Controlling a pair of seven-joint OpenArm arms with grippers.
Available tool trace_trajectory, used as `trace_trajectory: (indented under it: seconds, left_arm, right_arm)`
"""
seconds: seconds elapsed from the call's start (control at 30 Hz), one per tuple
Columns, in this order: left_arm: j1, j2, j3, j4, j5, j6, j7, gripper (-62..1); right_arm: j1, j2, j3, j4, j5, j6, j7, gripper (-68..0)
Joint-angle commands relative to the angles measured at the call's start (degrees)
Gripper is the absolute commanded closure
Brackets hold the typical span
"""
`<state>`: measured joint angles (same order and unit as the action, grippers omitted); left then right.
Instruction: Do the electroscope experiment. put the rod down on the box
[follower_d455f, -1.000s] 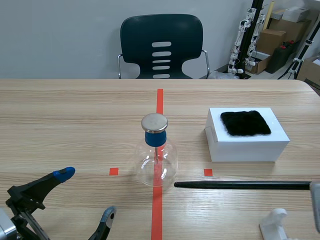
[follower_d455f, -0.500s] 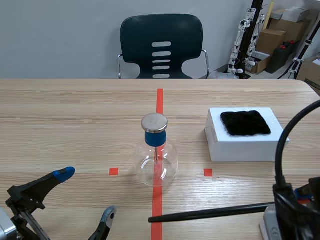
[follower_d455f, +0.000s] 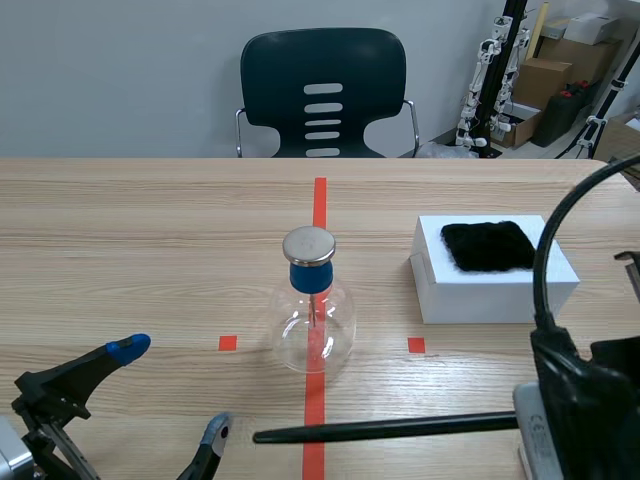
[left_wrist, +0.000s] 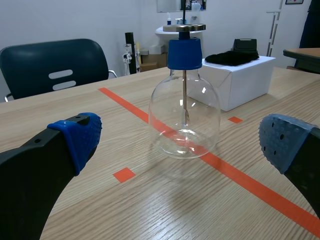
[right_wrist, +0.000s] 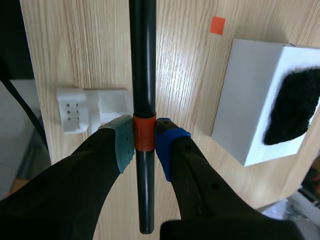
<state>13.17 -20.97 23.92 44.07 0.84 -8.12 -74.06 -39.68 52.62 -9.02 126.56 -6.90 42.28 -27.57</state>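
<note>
A long black rod (follower_d455f: 390, 427) with an orange band (right_wrist: 143, 132) hangs level over the table's near edge, its tip past the red centre line. My right gripper (right_wrist: 144, 141) is shut on it at the band, raised above the table. The white box (follower_d455f: 493, 270) with a black fur cloth (follower_d455f: 490, 246) on top stands at the right, ahead of that arm; in the right wrist view the box (right_wrist: 252, 95) lies beside the rod. The glass flask electroscope (follower_d455f: 313, 305) with blue stopper and metal disc stands at the centre. My left gripper (left_wrist: 175, 145) is open, low at the near left, facing the flask (left_wrist: 184, 115).
A white plastic stand (right_wrist: 90, 109) lies on the table under my right gripper. A dark chair (follower_d455f: 322, 93) stands behind the far edge. Boxes and gear sit in the back right corner (follower_d455f: 560, 70).
My right arm has come into the scene from the right, lowering the rod a little and carrying it leftward; the rod's tip now reaches past the centre line. The left arm kept still.
</note>
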Motion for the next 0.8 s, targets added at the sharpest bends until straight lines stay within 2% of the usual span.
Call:
trace_trajectory:
  seconds: [0.0, 0.27, 0.53, 0.77]
  left_arm:
    - [0.13, -0.02, -0.15, 0.81, -0.22, -0.11, -1.16, -62.3]
    - [0.13, -0.02, -0.15, 0.81, -0.24, -0.11, -1.16, -62.3]
    - [0.13, -0.02, -0.15, 0.81, -0.22, -0.11, -1.16, -62.3]
    - [0.13, -0.02, -0.15, 0.81, -0.22, -0.11, -1.16, -62.3]
  right_arm:
    - [1.03, 0.55, 0.68, -0.59, 1.11, -0.04, -0.92, -1.1]
    - [3.5, 0.52, -0.24, -5.44, 4.81, -0.02, -2.75, -1.1]
    - [10.25, -0.15, -7.54, -8.48, 4.81, -0.07, -7.5, -1.1]
    - [13.77, -2.95, -13.79, -8.9, 4.59, -0.02, -11.85, -1.1]
